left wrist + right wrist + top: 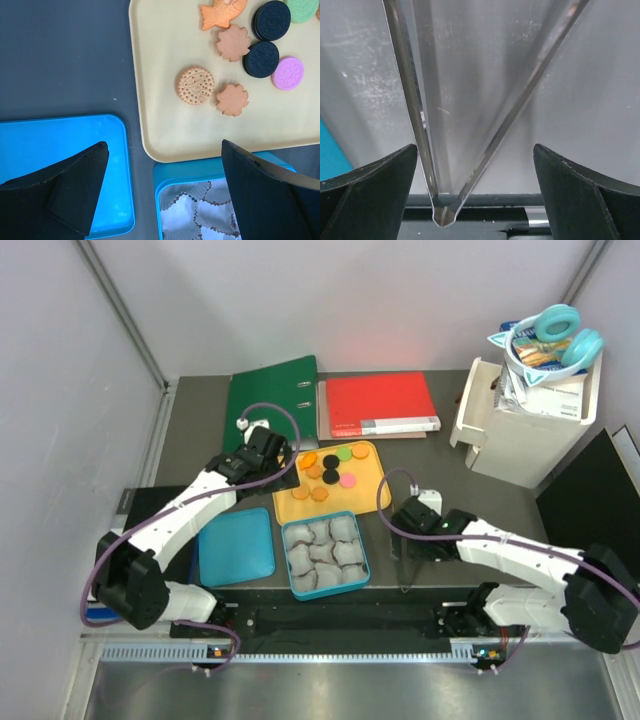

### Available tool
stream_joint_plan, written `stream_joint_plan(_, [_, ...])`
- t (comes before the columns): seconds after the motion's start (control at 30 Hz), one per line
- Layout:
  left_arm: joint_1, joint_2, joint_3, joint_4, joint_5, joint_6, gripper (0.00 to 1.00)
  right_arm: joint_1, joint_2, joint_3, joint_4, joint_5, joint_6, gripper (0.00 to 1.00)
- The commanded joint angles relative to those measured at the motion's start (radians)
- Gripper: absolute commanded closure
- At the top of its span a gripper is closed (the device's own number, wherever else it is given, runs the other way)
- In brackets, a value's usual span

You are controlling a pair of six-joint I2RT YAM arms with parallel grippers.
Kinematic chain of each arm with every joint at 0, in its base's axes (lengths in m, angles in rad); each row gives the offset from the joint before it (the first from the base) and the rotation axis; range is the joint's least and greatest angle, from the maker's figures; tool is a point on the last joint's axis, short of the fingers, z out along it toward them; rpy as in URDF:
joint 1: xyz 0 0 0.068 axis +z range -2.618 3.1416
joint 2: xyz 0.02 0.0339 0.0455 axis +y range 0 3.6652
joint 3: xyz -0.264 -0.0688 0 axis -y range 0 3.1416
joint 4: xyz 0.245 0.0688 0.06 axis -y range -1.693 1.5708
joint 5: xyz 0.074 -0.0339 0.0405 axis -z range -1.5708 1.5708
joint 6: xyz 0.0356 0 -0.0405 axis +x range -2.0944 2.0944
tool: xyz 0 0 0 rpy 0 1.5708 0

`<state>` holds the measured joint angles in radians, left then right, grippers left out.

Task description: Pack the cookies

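Orange, black, pink and green cookies (330, 468) on a pale yellow tray (365, 498).
A round orange cookie (195, 85) carries a dotted embossed pattern. The black cookies (261, 59), the pink cookie (288, 73) and the green cookie (304, 9) show faint stamped rings. The box (330, 593) and the lid (236, 547) are bright blue, and the paper cups (324, 555) are grey with crinkled edges. Behind lie a dark green binder (270, 390) and a red folder (378, 403). The headphones (560, 335) are turquoise and the tabletop (195, 410) is dark grey.

Lab test cell: plain white panel walls (80, 390), aluminium framing (120, 310), dark counter (200, 400), office binders (270, 390) as props.
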<state>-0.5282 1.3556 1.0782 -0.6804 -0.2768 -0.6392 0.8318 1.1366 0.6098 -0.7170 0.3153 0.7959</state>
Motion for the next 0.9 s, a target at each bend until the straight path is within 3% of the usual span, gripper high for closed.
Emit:
stream_joint_plan(0.0, [0.0,-0.027,-0.015,0.045,0.013,0.006,0.01,0.015,0.063,0.008,0.108,-0.008,0.011,0.01])
stream_joint_plan(0.2, [0.0,-0.042,-0.03,0.054,0.018,0.0,0.01,0.015,0.193,0.071,0.076,0.057,-0.001,0.02])
stream_joint_plan(0.37, [0.0,-0.047,-0.04,0.047,0.004,-0.014,0.01,0.013,0.239,0.077,0.057,0.1,0.016,0.13])
stream_joint_plan(0.57, [0.0,-0.043,-0.057,0.05,0.008,-0.028,0.01,0.015,0.238,0.015,0.131,0.039,0.026,0.29])
stream_joint_plan(0.73, [0.002,-0.023,-0.057,0.061,0.022,-0.036,0.01,0.013,0.206,-0.038,0.169,-0.024,0.063,0.55])
stream_joint_plan(0.83, [0.0,-0.007,-0.054,0.071,0.034,-0.039,0.01,0.013,0.178,-0.061,0.165,-0.03,0.071,0.55])
stream_joint_plan(0.87, [0.0,-0.003,-0.054,0.073,0.037,-0.039,0.01,0.013,0.173,-0.068,0.165,-0.031,0.072,0.5])
